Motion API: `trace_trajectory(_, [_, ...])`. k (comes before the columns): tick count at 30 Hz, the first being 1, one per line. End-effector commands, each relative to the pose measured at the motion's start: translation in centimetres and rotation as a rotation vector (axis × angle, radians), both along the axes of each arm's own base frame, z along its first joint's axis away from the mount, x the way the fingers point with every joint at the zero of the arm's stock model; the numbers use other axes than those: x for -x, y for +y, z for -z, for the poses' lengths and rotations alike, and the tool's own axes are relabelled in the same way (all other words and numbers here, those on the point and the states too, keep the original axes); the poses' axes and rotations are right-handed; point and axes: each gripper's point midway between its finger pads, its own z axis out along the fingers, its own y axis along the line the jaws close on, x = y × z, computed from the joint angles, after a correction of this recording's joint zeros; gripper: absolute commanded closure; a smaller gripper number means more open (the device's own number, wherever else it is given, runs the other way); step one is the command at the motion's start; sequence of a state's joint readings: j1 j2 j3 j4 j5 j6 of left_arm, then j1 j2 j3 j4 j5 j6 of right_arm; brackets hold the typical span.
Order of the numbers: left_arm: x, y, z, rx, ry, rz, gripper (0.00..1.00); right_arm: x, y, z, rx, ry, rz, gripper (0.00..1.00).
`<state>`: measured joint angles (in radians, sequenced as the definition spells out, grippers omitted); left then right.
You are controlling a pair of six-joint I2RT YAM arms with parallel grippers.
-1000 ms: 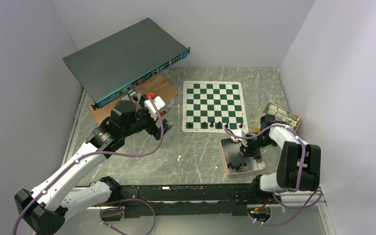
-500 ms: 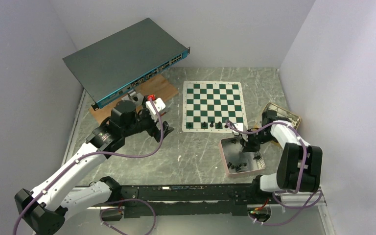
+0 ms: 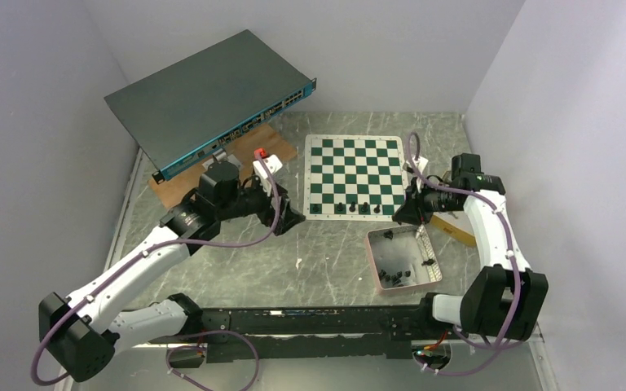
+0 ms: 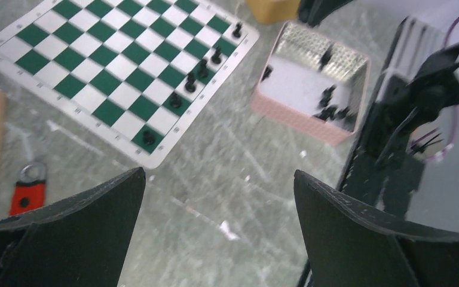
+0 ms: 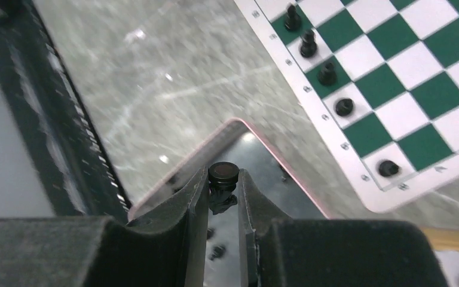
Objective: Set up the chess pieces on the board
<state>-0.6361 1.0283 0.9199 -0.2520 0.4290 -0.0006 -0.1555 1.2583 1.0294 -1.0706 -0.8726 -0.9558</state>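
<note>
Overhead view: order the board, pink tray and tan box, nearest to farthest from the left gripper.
1. The board, just right of the left gripper.
2. The pink tray, farther right.
3. The tan box, far right, partly hidden.

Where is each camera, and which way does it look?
Top camera: high behind the robot, looking down at the table; left arm and right arm show.
Left wrist: beside the board, looking down at board and tray; the open left gripper frames it.
Right wrist: over the tray, looking down; the right gripper pinches a chess piece.
Shared: both wrist views see board and tray.
</note>
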Motion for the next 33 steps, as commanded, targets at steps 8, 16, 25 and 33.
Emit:
trace_trajectory(8, [1.3,-10.4,-4.3,0.37,0.131,-0.034,0.01,-2.3,3.6,-5.3,-0.624,0.282,0.202,1.0])
trace_trajectory(16, [0.5,-18.2,-1.5,0.326,0.252,-0.035,0.1,-3.1,2.8,-4.8,-0.692,0.297,0.514,1.0])
trace_trajectory(25, [-0.3,-21.7,1.0,0.312,0.292,-0.119,0.31,-3.1,3.0,-4.2,-0.711,0.409,0.549,1.0])
trace_trajectory(33, [-1.3,-23.5,2.0,0.273,0.291,-0.174,0.41,-2.5,3.5,-4.7,-0.719,0.419,0.523,1.0])
